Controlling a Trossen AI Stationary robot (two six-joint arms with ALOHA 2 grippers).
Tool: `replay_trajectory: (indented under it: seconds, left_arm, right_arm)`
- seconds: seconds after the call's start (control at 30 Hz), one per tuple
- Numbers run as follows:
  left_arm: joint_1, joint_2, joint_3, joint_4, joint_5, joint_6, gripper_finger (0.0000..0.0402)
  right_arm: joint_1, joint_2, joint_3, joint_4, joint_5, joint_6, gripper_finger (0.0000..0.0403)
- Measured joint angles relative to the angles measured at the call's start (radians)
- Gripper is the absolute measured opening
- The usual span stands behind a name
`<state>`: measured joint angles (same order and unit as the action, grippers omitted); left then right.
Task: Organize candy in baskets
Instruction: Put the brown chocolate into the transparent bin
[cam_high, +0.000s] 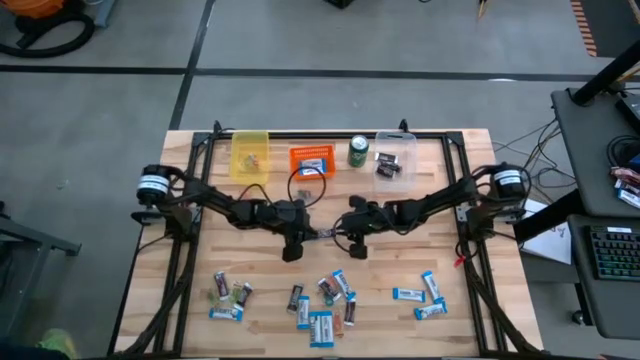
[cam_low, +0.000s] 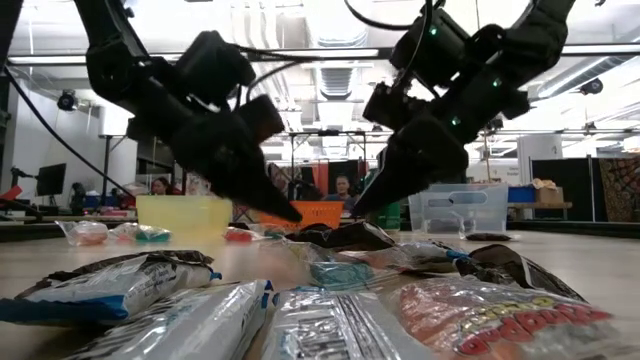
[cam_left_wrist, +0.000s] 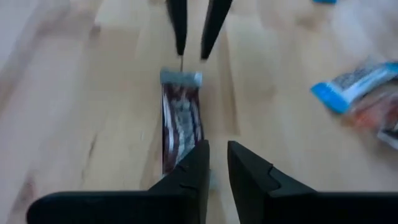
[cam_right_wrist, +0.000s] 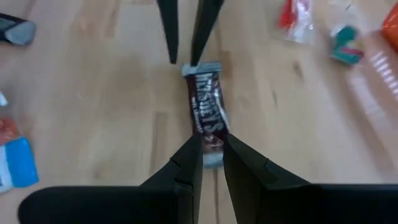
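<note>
Both my end effectors meet at the middle of the tabletop, tips facing each other over one dark brown mini bar lying flat on the wood. My left end effector has its fingers nearly closed, a narrow gap between them, set at one crimped end of the bar; whether they pinch the wrapper I cannot tell. My right end effector stands likewise, fingers slightly apart at the opposite end. Most of the remaining candy lies scattered along the near edge. The yellow basket, orange basket and clear basket sit along the far edge, a green can between the latter two.
</note>
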<state>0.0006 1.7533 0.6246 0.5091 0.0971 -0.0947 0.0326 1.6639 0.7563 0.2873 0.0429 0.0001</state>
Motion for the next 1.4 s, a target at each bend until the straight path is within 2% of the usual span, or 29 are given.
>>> replay_trajectory:
  seconds: [0.13,0.27,0.47,0.63,0.73,0.87,1.0,1.13,1.27,1.4]
  left_arm:
    - [0.0,0.043,0.0,0.01,-0.002,-0.008,0.0041]
    - [0.003,0.078,0.002,0.033,-0.012,-0.023,0.0041]
    - [0.004,0.094,0.004,0.044,-0.017,-0.041,0.004]
    - [0.004,0.095,0.004,0.042,-0.018,-0.045,0.004]
    - [0.004,0.095,0.004,0.043,-0.018,-0.045,0.004]
    - [0.004,0.096,0.003,0.047,-0.018,-0.045,0.004]
    - [0.004,0.096,0.003,0.048,-0.018,-0.045,0.004]
    - [0.004,0.096,0.002,0.051,-0.018,-0.045,0.004]
    - [0.004,0.097,0.002,0.053,-0.019,-0.045,0.004]
    - [0.004,0.097,0.002,0.057,-0.019,-0.045,0.004]
  right_arm:
    - [0.0,0.023,0.01,0.014,-0.022,0.0,0.0054]
    - [0.0,0.028,0.018,0.014,0.046,0.0,0.0054]
    - [0.0,0.028,0.018,0.023,0.063,-0.05,0.0054]
    - [0.0,0.026,0.018,0.043,0.059,-0.011,0.0054]
    - [0.0,0.026,0.018,0.044,0.022,-0.011,0.0058]
    - [0.0,0.025,0.018,0.047,0.008,0.002,0.0092]
    - [-0.002,0.025,0.018,0.093,0.032,0.007,0.0153]
    - [-0.002,0.041,0.019,0.116,0.062,-0.062,0.0203]
    - [-0.002,0.104,0.019,0.127,0.06,-0.082,0.0222]
    - [-0.007,0.183,0.019,0.211,0.058,-0.076,0.0219]
